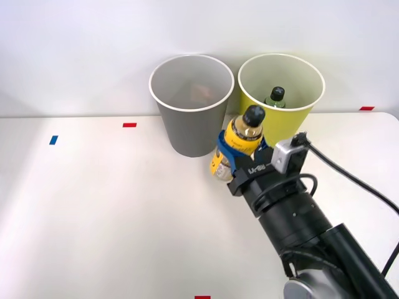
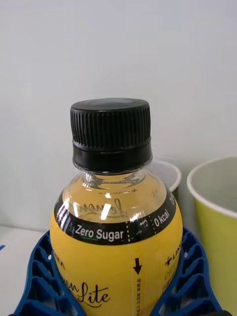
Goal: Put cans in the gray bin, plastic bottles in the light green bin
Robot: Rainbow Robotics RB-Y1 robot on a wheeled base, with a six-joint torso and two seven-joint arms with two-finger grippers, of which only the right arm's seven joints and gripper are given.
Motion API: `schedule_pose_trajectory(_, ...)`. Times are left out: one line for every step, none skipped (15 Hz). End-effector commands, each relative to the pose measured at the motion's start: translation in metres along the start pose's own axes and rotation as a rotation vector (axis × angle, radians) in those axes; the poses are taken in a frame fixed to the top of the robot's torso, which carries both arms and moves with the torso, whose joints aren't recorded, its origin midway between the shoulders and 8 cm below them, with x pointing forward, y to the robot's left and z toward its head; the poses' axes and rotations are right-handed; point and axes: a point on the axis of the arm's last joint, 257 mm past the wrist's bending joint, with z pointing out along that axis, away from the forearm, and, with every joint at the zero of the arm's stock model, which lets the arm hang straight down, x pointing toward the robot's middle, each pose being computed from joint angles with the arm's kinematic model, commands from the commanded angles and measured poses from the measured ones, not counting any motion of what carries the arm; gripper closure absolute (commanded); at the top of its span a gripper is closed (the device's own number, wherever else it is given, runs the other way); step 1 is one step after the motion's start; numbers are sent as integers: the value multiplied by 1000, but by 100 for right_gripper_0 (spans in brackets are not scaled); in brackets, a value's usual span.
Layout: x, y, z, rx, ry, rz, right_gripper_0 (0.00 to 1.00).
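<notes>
My right gripper (image 1: 237,149) is shut on a yellow plastic bottle (image 1: 240,140) with a black cap, holding it above the table just in front of the two bins. In the wrist view the yellow bottle (image 2: 116,237) stands upright between the blue ribbed fingers (image 2: 42,281). The gray bin (image 1: 191,106) stands at the back, left of the light green bin (image 1: 282,90). A second black-capped bottle (image 1: 275,98) lies inside the light green bin. Something pale and brownish (image 1: 199,92) rests in the gray bin; I cannot tell what it is. No cans show.
Small red tape marks (image 1: 129,125) and a blue one (image 1: 53,140) lie on the white table (image 1: 93,212). A white wall rises right behind the bins. Open tabletop spreads to the left and front.
</notes>
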Motion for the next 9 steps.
schedule_pose_trajectory(-36, -10, 18, 2, -80, 3, 100)
schedule_pose_trajectory(-51, -17, 25, 4, -111, 1, 100)
schedule_pose_trajectory(-60, -21, 29, 6, -131, 3, 100)
schedule_pose_trajectory(-72, -27, 33, 9, -157, 25, 100)
schedule_pose_trajectory(-81, -30, 37, 6, -172, 50, 100)
schedule_pose_trajectory(-88, -36, 45, 5, -168, 56, 100)
schedule_pose_trajectory(-97, -43, 54, 11, -160, 39, 100)
schedule_pose_trajectory(-108, -53, 63, 21, -154, 27, 100)
schedule_pose_trajectory(-114, -60, 68, 34, -146, 26, 100)
